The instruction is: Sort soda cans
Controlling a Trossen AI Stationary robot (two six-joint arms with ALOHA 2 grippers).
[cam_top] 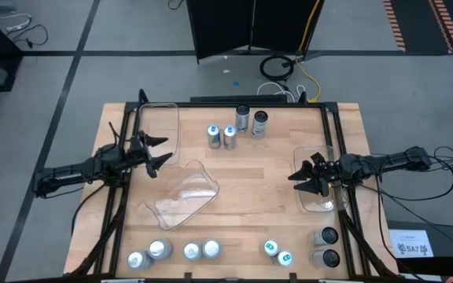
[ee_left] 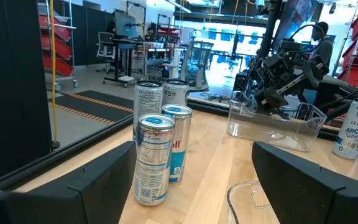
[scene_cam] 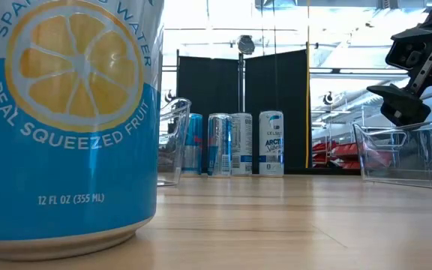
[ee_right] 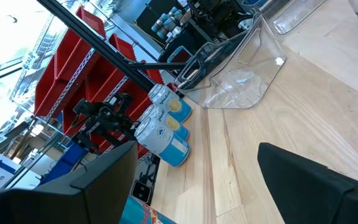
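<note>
Beside the low camera, one huge lemon-printed soda can [scene_cam: 66,120] label.

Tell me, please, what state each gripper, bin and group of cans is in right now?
left gripper: open, empty, over the table's left side.
right gripper: open, empty, above the right bin.
middle bin: tipped over, empty.
far-left bin: upright, empty.
far cans: upright, unsorted.
near cans: upright, unsorted.

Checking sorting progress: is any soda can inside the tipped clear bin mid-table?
No: the tipped clear bin holds nothing, and all the soda cans stand on the table.
</note>
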